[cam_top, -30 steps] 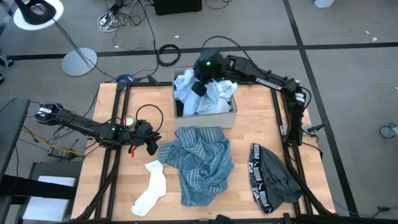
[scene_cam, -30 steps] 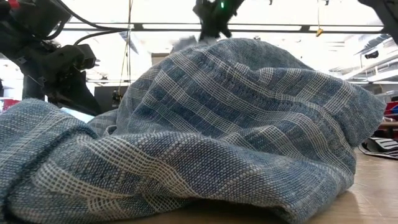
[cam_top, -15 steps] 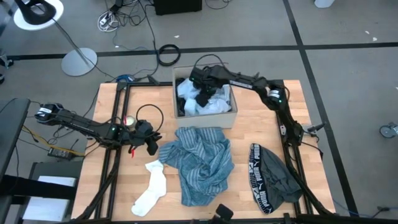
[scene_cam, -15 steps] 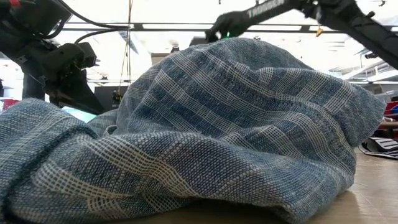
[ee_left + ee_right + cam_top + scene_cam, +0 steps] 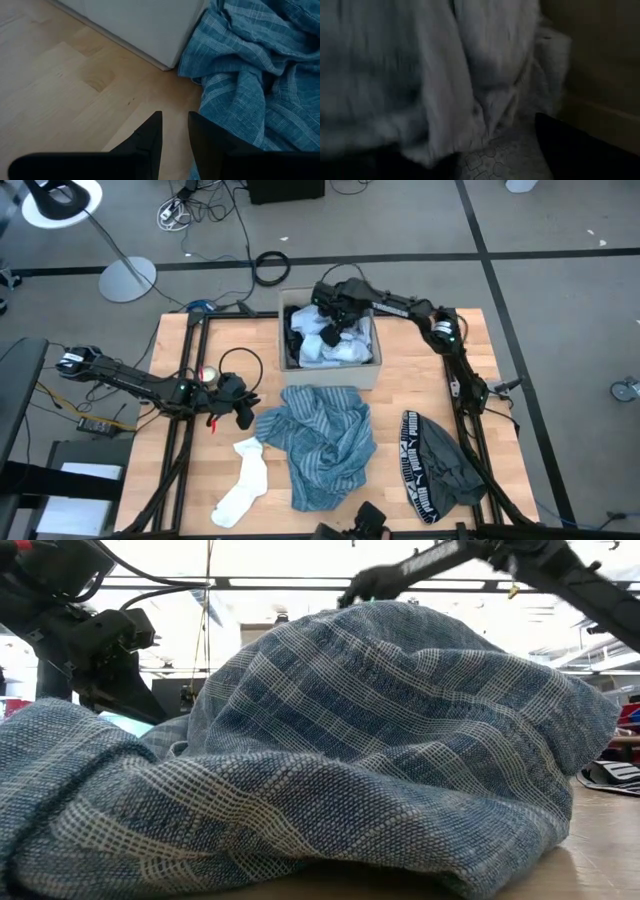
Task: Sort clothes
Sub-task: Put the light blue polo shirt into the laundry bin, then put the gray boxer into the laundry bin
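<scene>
— Blue striped shirt (image 5: 325,442) lies crumpled mid-bench from above, correct?
— Yes, on the wooden bench (image 5: 400,395), just in front of the cardboard box (image 5: 330,370). A white sock (image 5: 245,480) lies just beside its left edge, and a black piece (image 5: 440,465) with a lettered waistband sits apart on the right.

— And the arms in that overhead view?
— The right gripper (image 5: 335,305) is down inside the box, over pale blue and white garments (image 5: 335,345). The left gripper (image 5: 240,405) hangs above the bench beside the shirt's left edge.

— What does the table-height camera give?
— Mostly the striped shirt (image 5: 380,740), filling the picture. The right arm (image 5: 470,555) reaches across above it; the left arm (image 5: 80,640) is dark at the left.

— The left wrist camera?
— Its two dark fingers (image 5: 150,137) stand a small way apart with bare wood between them, gripping nothing. The shirt (image 5: 250,75) is just beside them, the box wall (image 5: 145,25) beyond.

— The right wrist camera?
— Pale cloth (image 5: 445,75) close up, a grey-white patterned piece (image 5: 505,157) below it, the box's inner wall (image 5: 600,60) alongside. One dark finger (image 5: 585,150) shows at the edge, so whether those fingers are apart I cannot tell.
</scene>
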`<state>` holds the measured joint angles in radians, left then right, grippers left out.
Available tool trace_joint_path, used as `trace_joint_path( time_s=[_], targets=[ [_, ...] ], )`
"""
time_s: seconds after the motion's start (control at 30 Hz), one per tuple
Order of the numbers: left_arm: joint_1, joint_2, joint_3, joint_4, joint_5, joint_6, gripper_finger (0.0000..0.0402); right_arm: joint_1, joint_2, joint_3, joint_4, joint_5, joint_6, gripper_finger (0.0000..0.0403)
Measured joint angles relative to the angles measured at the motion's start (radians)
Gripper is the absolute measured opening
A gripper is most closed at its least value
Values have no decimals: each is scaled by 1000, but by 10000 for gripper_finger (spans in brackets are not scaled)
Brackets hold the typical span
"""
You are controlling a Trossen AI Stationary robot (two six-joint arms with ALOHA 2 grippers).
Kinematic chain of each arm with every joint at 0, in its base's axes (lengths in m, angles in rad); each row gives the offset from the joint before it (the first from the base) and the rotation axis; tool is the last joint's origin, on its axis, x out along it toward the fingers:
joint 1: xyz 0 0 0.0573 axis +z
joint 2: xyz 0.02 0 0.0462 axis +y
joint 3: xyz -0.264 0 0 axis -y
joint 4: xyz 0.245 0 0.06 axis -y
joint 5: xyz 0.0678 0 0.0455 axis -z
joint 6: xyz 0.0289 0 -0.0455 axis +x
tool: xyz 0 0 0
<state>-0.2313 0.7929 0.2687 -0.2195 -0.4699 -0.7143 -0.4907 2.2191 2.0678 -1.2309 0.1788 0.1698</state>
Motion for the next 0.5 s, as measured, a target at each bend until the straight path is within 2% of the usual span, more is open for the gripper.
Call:
trace_joint_path(
  time_s=[0.23,0.5],
  targets=[
    [0,0,0,0,0,0,99,2,-229,1,-40,-4,-17,290],
    [0,0,0,2,0,0,99,24,-459,3,-87,-2,27,284]
  ],
)
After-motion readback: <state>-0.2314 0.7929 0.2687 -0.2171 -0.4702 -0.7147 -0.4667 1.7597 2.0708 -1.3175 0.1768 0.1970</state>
